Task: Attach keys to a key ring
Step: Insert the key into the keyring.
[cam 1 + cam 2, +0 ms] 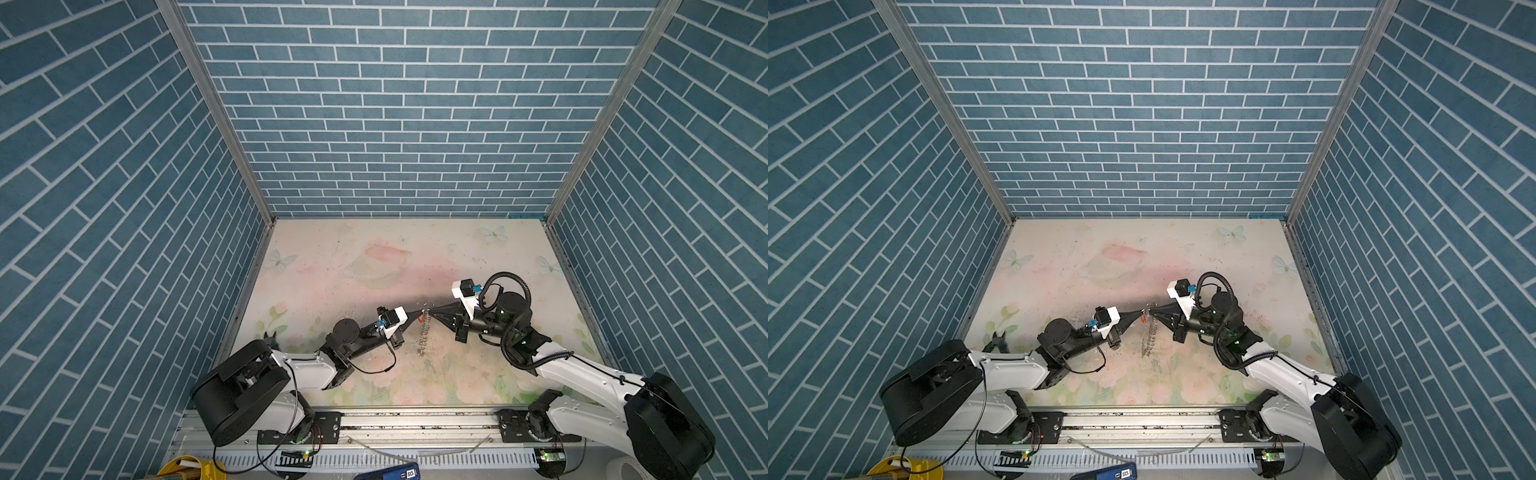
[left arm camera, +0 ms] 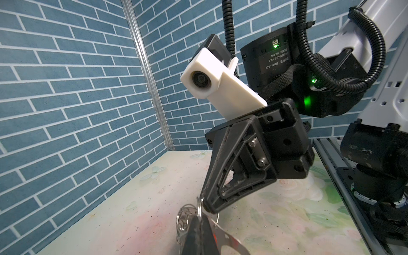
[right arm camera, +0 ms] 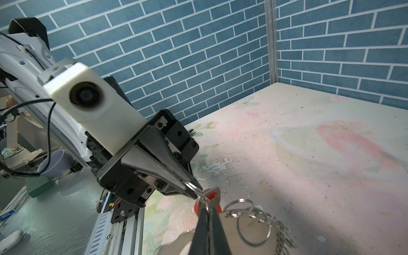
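Note:
Mid-table, my two grippers meet tip to tip, well above the floral table point(image 1: 374, 257). The left gripper point(image 1: 417, 318) point(image 2: 199, 218) is shut on the small metal loop of the orange-red key tag point(image 3: 210, 195) point(image 1: 420, 320). The right gripper point(image 1: 430, 312) point(image 3: 207, 208) is shut on the key ring point(image 3: 254, 227), right beside the tag. Its fringe of small silver rings point(image 1: 423, 338) point(image 1: 1148, 340) hangs down toward the table. In both wrist views my own fingers hide much of the tag, and a shiny flat metal piece point(image 3: 256, 223) lies behind the rings.
Dark cutters point(image 1: 270, 336) lie at the table's left edge beside the left arm. A metal rail point(image 1: 415, 419) carries both arm bases along the front. Blue brick-pattern walls point(image 1: 395, 124) close in the back and both sides.

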Tool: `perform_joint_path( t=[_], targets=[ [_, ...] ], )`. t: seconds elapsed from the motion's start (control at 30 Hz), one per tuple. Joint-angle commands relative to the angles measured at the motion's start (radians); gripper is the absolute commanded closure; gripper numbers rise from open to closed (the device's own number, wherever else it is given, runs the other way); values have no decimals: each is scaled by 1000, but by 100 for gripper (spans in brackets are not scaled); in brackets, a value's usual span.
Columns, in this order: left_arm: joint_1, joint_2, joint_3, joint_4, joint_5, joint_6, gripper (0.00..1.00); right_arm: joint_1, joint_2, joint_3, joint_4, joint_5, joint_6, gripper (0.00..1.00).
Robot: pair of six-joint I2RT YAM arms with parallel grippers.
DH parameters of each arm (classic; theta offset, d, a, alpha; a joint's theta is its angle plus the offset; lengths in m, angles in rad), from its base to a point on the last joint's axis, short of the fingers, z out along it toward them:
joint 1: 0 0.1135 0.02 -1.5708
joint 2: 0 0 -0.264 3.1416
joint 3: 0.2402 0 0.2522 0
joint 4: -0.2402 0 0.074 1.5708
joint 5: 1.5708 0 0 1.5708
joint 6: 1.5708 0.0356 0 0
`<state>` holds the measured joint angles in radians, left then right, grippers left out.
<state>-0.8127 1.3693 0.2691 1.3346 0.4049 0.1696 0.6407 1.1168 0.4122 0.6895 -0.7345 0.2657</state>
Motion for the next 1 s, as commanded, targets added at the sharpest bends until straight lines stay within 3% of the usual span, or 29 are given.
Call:
perform_joint_path(
  t=[0.0, 0.37, 0.5, 0.63, 0.97],
  targets=[
    [-6, -20, 19, 71, 47, -18, 100, -12, 9, -5, 36, 13, 22, 96],
    [-3, -9, 13, 71, 45, -25, 100, -12, -119, 0, -173, 74, -136, 74],
    [5, -6, 18, 71, 69, -41, 100, -12, -185, 8, -259, 44, -243, 74],
    [16, -8, 28, 62, 126, -60, 100, -12, -204, 45, -362, -63, -368, 75],
    [26, -29, 49, -8, 246, -77, 100, -11, -129, 129, -383, -191, -414, 79]
  ],
)
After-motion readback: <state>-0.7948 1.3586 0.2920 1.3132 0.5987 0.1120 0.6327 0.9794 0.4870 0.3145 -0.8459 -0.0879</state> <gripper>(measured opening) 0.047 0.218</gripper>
